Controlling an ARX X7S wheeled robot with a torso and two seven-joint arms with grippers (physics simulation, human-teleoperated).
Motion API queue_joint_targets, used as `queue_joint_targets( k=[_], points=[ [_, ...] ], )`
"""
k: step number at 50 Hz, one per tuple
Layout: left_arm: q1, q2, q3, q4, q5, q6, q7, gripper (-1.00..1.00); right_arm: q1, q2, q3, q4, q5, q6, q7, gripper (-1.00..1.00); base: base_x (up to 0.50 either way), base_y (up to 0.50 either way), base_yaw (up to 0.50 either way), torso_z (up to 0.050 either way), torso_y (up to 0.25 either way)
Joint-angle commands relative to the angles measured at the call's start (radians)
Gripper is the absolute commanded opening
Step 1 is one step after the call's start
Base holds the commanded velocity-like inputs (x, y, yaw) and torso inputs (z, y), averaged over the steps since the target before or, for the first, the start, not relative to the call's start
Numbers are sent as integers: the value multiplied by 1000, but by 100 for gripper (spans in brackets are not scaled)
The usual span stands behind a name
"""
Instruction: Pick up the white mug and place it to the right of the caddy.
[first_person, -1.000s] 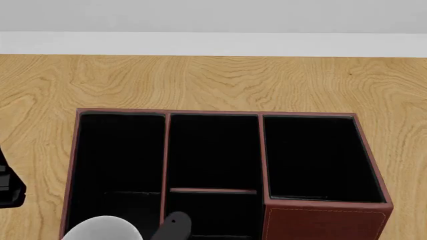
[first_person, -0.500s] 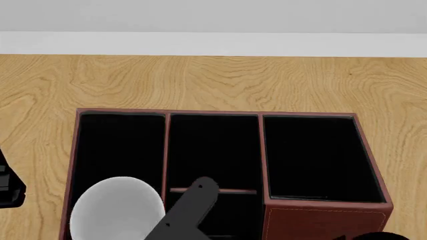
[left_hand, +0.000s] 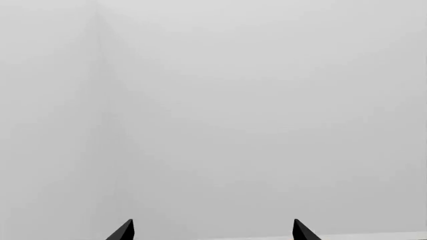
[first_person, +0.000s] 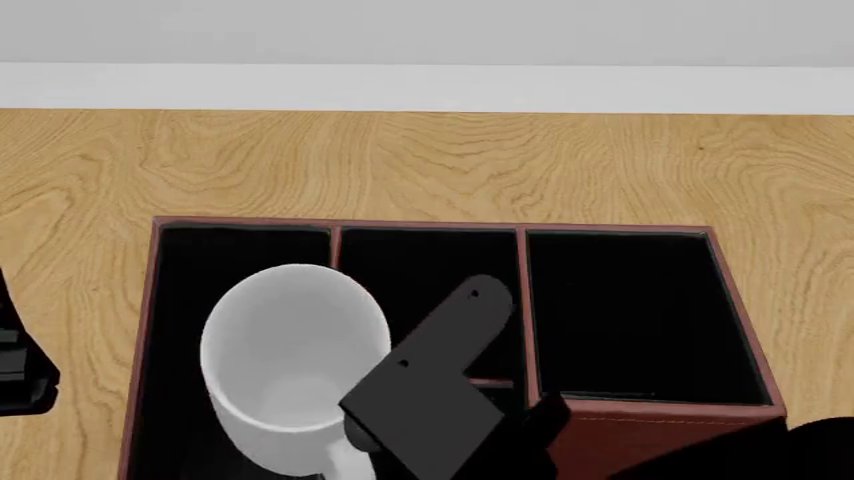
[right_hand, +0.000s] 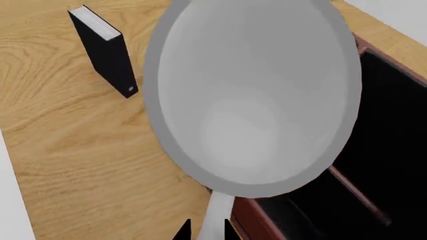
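Obstacle, centre to lower frame of the head view: the caddy, open-topped, its taller right section standing above the rest.

Obstacle, lower left over the caddy's left compartments: the white mug, held aloft by the right gripper on its handle.

Obstacle, right wrist view: small black box, upright on the table.

Free room: bare wood beyond the caddy and on either side.

White mug, red-brown caddy w/ black lining, black box w/ white top, light woodgrain table.
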Motion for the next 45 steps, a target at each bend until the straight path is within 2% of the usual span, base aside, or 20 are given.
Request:
queue_joint_targets(
  k=[1,45],
  points=[
    [-7,-19,9,-5,-32,9,-28,100,53,43,35,13,24,-2,13,-100,0,0,0,0,0],
    [-28,-58,56,-65,-73,77,-59,100,132,207,85,69,74,-20,95,-100,0,0,0,0,0]
  ],
)
